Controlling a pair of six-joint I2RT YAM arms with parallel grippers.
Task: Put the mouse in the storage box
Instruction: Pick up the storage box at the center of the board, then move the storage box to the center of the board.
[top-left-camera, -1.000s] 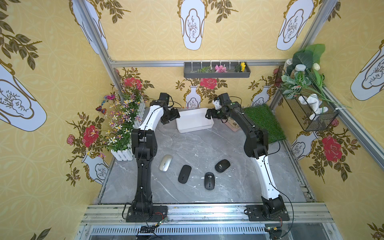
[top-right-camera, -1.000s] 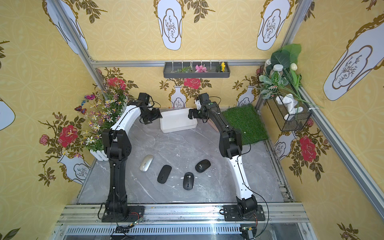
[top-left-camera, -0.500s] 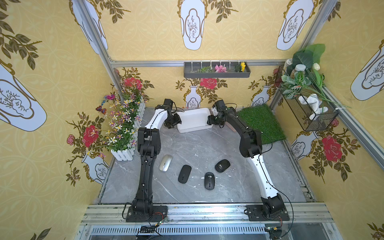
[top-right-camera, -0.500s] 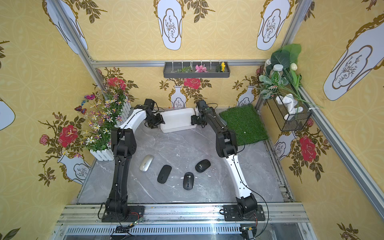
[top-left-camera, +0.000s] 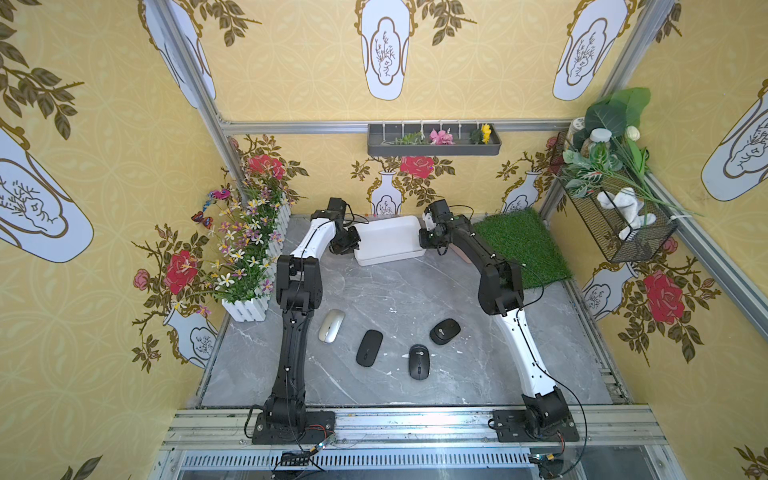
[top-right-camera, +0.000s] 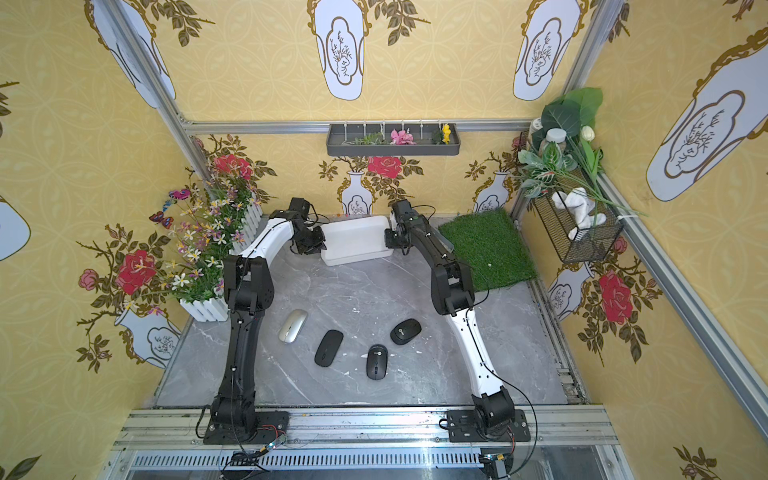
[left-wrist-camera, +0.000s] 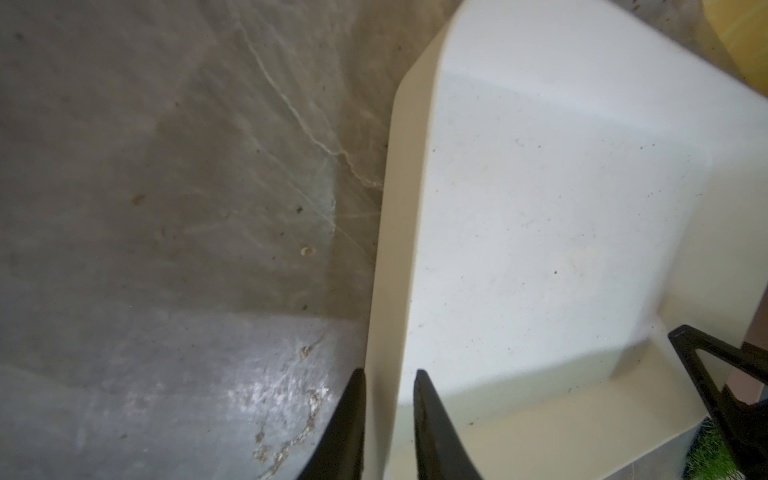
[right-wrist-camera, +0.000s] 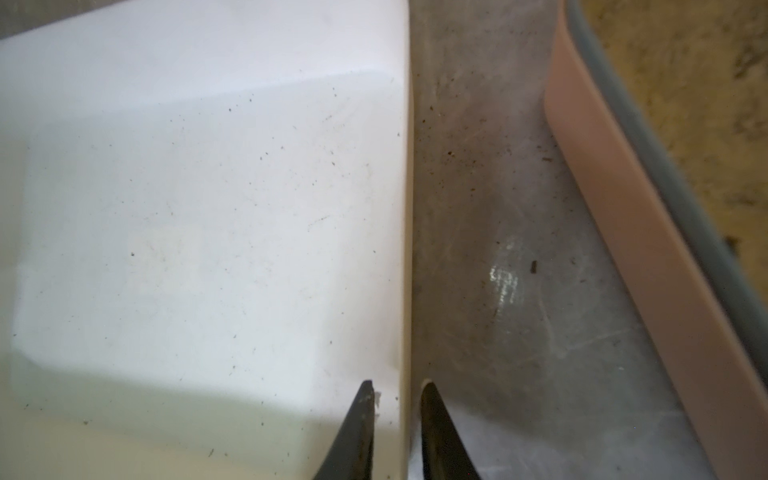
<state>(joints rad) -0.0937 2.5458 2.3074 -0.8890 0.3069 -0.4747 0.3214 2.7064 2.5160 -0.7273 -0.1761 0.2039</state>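
**Zero of four mice stowed; both arms are on the storage box**

Four mice lie loose toward the 6 o'clock edge of the tabletop. The silver mouse is at the 9 o'clock end of the group; a black mouse lies near it at its 3 o'clock; a second black mouse lies nearest 6 o'clock; a third black mouse is at the 3 o'clock end. All four are apart from one another and well apart from the storage box.

The storage box is at the tabletop's 12 o'clock, near the back wall. A pink tray is at its 3 o'clock and a grass mat lies beyond that. Both wrist views show the box floor bare except for specks, so nothing is stowed yet.

The left jaws are clenched on the short rim at the box's 9 o'clock, one finger inside the wall and one outside. The right jaws grasp the opposite rim at 3 o'clock in the same way, with one finger inside. Neither arm holds a mouse; whether the box is lifted off the tabletop I cannot tell.

The task proper looks barely begun. The two-armed hold suggests the box is to be brought nearer the mice. What is left is to place the box, let go of it, and carry each mouse in.
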